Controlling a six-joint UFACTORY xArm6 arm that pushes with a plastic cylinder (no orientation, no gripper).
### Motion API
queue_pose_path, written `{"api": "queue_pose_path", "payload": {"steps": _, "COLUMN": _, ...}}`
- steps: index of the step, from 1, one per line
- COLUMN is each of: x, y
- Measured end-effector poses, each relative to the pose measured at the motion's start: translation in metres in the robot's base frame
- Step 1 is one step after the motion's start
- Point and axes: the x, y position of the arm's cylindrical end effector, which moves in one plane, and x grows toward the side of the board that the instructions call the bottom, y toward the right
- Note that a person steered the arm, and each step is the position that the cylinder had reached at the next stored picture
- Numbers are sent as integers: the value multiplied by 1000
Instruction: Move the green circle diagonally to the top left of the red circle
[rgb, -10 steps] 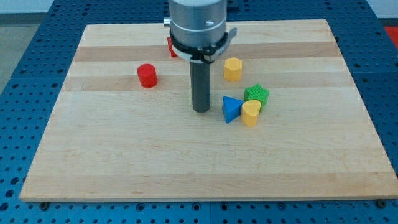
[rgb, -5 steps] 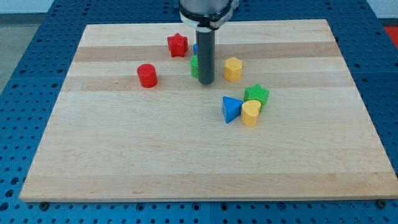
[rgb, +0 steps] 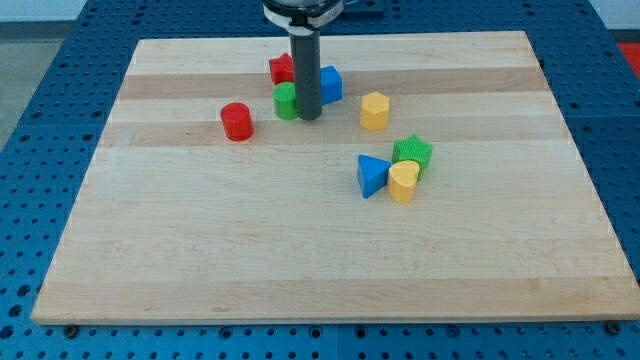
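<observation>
The green circle (rgb: 286, 101) stands on the wooden board (rgb: 300, 230), right of the red circle (rgb: 237, 121) and slightly above it. My tip (rgb: 308, 117) is at the green circle's right side, touching or nearly touching it. The rod hides part of the blue block (rgb: 329, 84) behind it.
A red star (rgb: 281, 68) sits just above the green circle. A yellow hexagon block (rgb: 374, 111) lies right of the tip. Lower right is a cluster: a blue triangle (rgb: 371, 175), a green star-like block (rgb: 413, 152) and a yellow block (rgb: 403, 181).
The rod has moved up the view and slightly left, from the board's middle to the green circle's right side. The green circle has shifted left, toward the red star.
</observation>
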Motion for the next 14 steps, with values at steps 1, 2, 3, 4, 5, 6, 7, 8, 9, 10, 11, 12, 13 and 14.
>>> {"api": "queue_pose_path", "payload": {"steps": 1, "x": -10, "y": -8}}
{"api": "queue_pose_path", "payload": {"steps": 2, "x": -17, "y": -19}}
{"api": "queue_pose_path", "payload": {"steps": 3, "x": -23, "y": -39}}
{"api": "queue_pose_path", "payload": {"steps": 4, "x": -25, "y": -64}}
{"api": "queue_pose_path", "payload": {"steps": 5, "x": -27, "y": -91}}
{"api": "queue_pose_path", "payload": {"steps": 6, "x": -43, "y": -105}}
{"api": "queue_pose_path", "payload": {"steps": 7, "x": -61, "y": -116}}
{"api": "queue_pose_path", "payload": {"steps": 8, "x": -76, "y": -122}}
{"api": "queue_pose_path", "payload": {"steps": 9, "x": -88, "y": -123}}
{"api": "queue_pose_path", "payload": {"steps": 10, "x": -83, "y": -135}}
{"api": "queue_pose_path", "payload": {"steps": 11, "x": -78, "y": -155}}
{"api": "queue_pose_path", "payload": {"steps": 12, "x": -80, "y": -165}}
{"api": "queue_pose_path", "payload": {"steps": 13, "x": -80, "y": -186}}
{"api": "queue_pose_path", "payload": {"steps": 14, "x": -81, "y": -190}}
